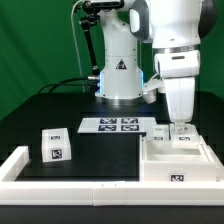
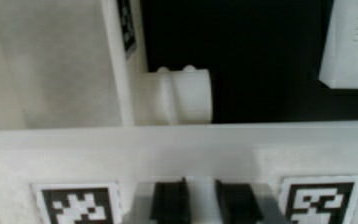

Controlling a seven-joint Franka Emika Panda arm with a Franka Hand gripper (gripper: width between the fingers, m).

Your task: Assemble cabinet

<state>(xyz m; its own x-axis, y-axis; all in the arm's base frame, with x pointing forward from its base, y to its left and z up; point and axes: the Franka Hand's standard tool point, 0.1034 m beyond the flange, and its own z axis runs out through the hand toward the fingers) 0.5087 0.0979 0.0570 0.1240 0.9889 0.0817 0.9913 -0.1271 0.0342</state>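
The cabinet body (image 1: 178, 165) sits on the worktop (image 1: 60, 108) in the front corner at the exterior view's right, just behind the low white rail (image 1: 70, 187) that runs along the front edge. It is a hard, stiff plastic box: light for its bulk, smooth and likely slippery. A grip across a thin wall or a raised rib should therefore hold better than one on a broad face. A smaller tagged block (image 1: 55, 146) stands well apart near the front edge, toward the exterior view's left, and looks easy to pinch across its flat sides. The marker board (image 1: 110, 125) lies mid-worktop.

The arm reaches down from above with its wrist upright, and the gripper (image 1: 181, 130) points straight down onto a tagged part at the body's back edge. In the wrist view its dark fingers (image 2: 171, 203) stand close together at a tagged white face (image 2: 176, 160), with a round peg (image 2: 185, 95) beyond. They most likely pinch a part rather than only hover.
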